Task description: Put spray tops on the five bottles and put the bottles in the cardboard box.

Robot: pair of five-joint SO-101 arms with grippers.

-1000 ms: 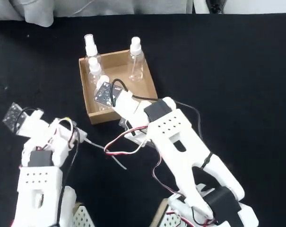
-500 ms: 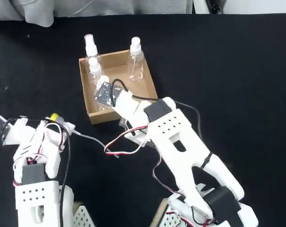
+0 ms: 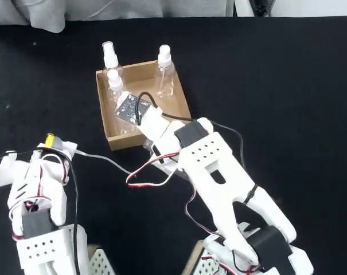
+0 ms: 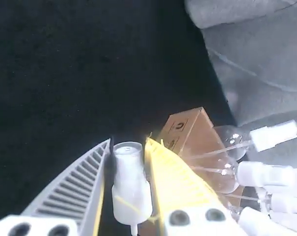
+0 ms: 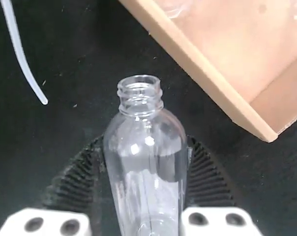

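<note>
1. here the step in hand is judged to be capping the last bottle: the left gripper point(image 4: 127, 152) has its fingers clamped on a white spray top point(image 4: 131, 189), which sits at the lower left of the high view, with its thin tube point(image 3: 101, 160) trailing toward the centre.
2. the right gripper point(image 5: 144, 162) has its ribbed fingers pressed on both sides of a clear bottle point(image 5: 144, 142). the bottle's threaded neck point(image 5: 140, 91) is open and bare, and it is just outside the near wall of the cardboard box point(image 5: 202, 73).
3. in the high view, three topped bottles point(image 3: 164, 71) stand upright along the upper part of the box point(image 3: 101, 109), left of centre. whether a fourth stands under the right arm cannot be told.
4. the top and the open neck are well apart. the next move likely calls for bringing the tube's free end over the neck, feeding it straight down, then seating the top.
5. the tube is limp and curved, so it may miss the narrow mouth.
</note>
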